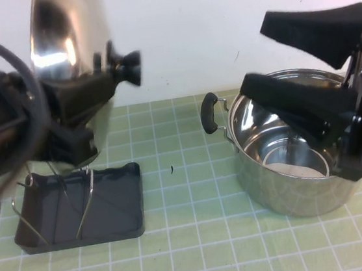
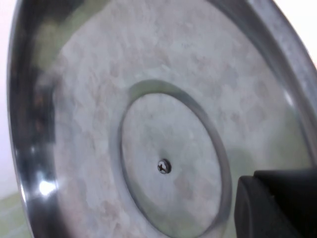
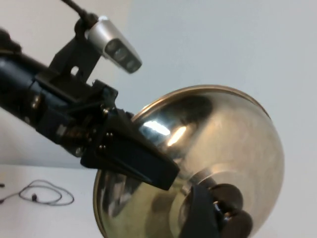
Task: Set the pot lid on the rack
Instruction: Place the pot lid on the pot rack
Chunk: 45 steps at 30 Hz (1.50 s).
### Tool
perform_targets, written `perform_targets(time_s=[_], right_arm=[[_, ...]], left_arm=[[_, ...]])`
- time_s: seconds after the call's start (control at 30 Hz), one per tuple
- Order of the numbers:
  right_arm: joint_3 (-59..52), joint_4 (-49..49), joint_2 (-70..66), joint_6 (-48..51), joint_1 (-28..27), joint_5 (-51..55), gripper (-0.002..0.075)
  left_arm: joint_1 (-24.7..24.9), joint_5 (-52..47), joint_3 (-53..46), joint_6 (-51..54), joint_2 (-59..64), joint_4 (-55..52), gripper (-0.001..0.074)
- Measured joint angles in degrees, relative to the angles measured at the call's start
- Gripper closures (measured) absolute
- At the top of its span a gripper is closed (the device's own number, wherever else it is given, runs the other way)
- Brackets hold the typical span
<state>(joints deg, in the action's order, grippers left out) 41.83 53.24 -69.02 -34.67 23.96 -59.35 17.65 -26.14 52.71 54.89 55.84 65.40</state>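
The pot lid (image 1: 65,37) is shiny domed steel with a black knob (image 1: 130,66). It is held up on its edge, above the back of the rack. My left gripper (image 1: 96,112) is shut on the lid at its side rim. The left wrist view shows the lid's underside (image 2: 148,124) and one finger (image 2: 277,203) against it. The right wrist view shows the dome (image 3: 223,144) and the knob (image 3: 230,201). The rack (image 1: 116,201) is a dark grey tray with wire prongs (image 1: 83,199), below the lid. My right gripper (image 1: 255,57) is open and empty above the pot.
A deep steel pot (image 1: 289,169) with black side handles (image 1: 210,112) stands on the right of the green grid mat (image 1: 193,239). A white wall is close behind. A thin cable (image 3: 42,193) lies on the white surface behind the left arm.
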Motion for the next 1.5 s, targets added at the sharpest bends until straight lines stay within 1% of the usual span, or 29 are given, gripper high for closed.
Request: perform_targets(time_s=[0.13, 0.2, 0.3, 0.53, 0.8, 1.13, 1.3, 1.5], right_arm=[[0.0, 1.33, 0.0, 0.0, 0.0, 1.12, 0.0226], [0.0, 1.61, 0.0, 0.0, 0.0, 2.07, 0.0229], [0.0, 2.16, 0.0, 0.0, 0.0, 3.54, 0.023], [0.0, 3.95, 0.0, -0.22, 0.0, 6.27, 0.0231], [0.0, 4.31, 0.0, -0.35, 0.0, 8.26, 0.0232], [0.0, 4.49, 0.0, -0.35, 0.0, 9.83, 0.0232], [0.0, 4.59, 0.0, -0.35, 0.0, 11.81, 0.0232], [0.0, 4.59, 0.0, -0.35, 0.0, 12.66, 0.0232]], left_arm=[[0.0, -0.69, 0.13, -9.35, 0.23, -15.16, 0.0642], [0.0, -0.83, 0.13, -12.51, 0.96, -19.95, 0.0642], [0.0, -0.72, 0.13, -15.25, 2.18, -24.37, 0.0642], [0.0, 1.28, 0.13, -18.3, 6.95, -30.67, 0.0642], [0.0, 2.16, 0.13, -20.3, 13.59, -34.56, 0.0642], [0.0, 2.63, 0.13, -27.56, 15.7, -43.24, 0.0642], [0.0, 2.63, 0.13, -29.74, 16.95, -44.52, 0.0642], [0.0, 2.71, 0.13, -29.89, 18.37, -45.28, 0.0641]])
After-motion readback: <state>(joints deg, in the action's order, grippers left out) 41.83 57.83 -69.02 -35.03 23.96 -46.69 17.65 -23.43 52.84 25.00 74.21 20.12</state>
